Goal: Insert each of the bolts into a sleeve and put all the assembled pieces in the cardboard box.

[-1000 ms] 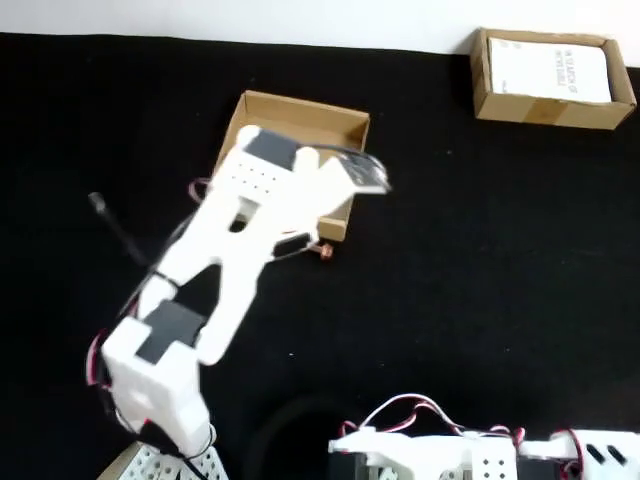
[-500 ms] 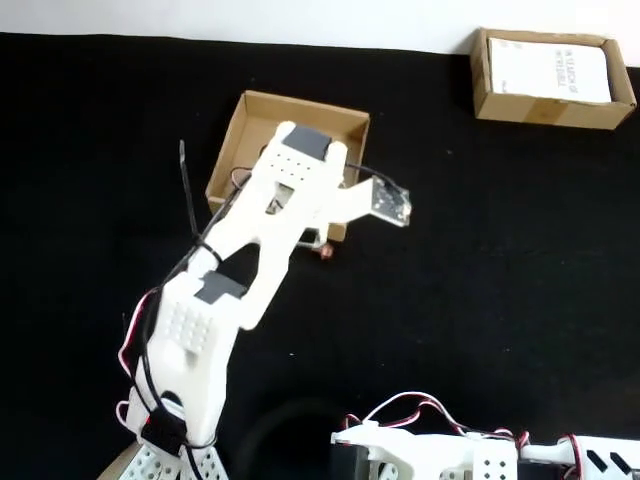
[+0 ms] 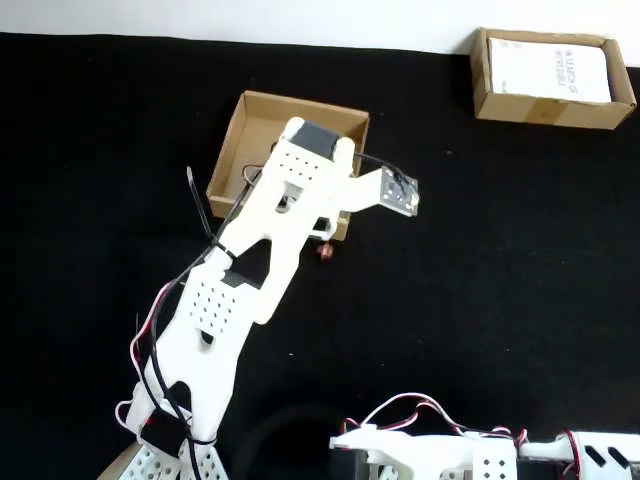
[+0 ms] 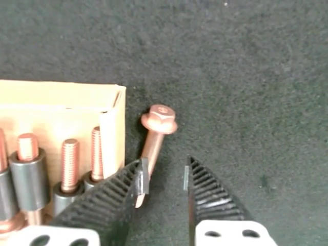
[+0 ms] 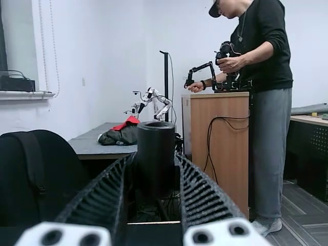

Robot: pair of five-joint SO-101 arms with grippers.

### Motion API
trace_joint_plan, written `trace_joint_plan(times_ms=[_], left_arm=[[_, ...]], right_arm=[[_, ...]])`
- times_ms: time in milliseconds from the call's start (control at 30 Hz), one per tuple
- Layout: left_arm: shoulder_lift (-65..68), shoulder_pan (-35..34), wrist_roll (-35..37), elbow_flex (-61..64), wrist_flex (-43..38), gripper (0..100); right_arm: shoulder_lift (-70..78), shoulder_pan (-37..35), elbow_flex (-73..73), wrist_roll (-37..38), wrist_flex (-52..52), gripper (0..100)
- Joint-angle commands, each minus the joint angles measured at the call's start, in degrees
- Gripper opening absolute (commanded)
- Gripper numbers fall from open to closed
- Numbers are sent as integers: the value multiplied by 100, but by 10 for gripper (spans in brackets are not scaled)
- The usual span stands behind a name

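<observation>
1. High view: The left arm (image 3: pixel 270 240) stretches from the lower left of the frame up to the open cardboard box (image 3: pixel 300 105) in the upper middle. Its wrist hangs over the box's lower right corner. A loose copper bolt (image 3: pixel 323 250) lies on the black table (image 3: pixel 500 260) just below that corner, outside the box. It is too small here to read its axis. The right arm (image 3: pixel 460 455) sits along the bottom edge, well apart from the bolt, so the left arm is plainly the nearer one. A second box (image 3: pixel 550 112) holding white paper sits at the upper right.

2. Left wrist view: The left gripper (image 4: pixel 164 177) is parted by a narrow gap and holds nothing. The bolt (image 4: pixel 152 143) lies flat just beside the box's corner wall (image 4: pixel 61 95). Its flanged head points away from the gripper and its shank runs back under the tip of the box-side jaw. The long axis lies nearly along the gripper's reach, leaning slightly. The shank is not centred in the gap, so I judge that a small shift toward the box is needed before closing. The wall may crowd that jaw. Inside the box lie assembled pieces (image 4: pixel 28 174), bolts seated in dark sleeves.

3. Right wrist view: The right gripper (image 5: pixel 155 164) is clamped on a black sleeve (image 5: pixel 155 143), held upright with its open end up.
</observation>
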Motion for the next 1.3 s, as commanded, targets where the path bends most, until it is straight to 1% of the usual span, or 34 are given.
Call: trace_joint_plan(times_ms=[0, 133, 233, 467, 600, 733, 1067, 1167, 1267], left_arm=[[198, 101, -79, -365, -62, 149], [637, 119, -62, -708, -62, 149], [919, 295, -35, -796, -18, 147], [971, 374, -9, -655, 79, 147], [945, 365, 237, -444, 79, 130], [936, 321, 466, -426, 88, 8], [884, 198, 1196, -453, 88, 8], [418, 259, 1609, -453, 88, 8], [-268, 479, 2101, -453, 79, 8]], right_arm=[[-40, -198, 804, 185, -136, 8], [-40, -224, 804, 211, -136, 8], [-40, -303, 804, 246, -145, 8], [-40, -312, 497, 220, -145, 8], [-40, -312, 356, 220, -145, 8], [-40, -277, 207, 229, -145, 8], [-40, -268, 180, 237, -136, 8], [-40, -268, 189, 237, -136, 8], [-40, -303, 215, 220, -136, 8]])
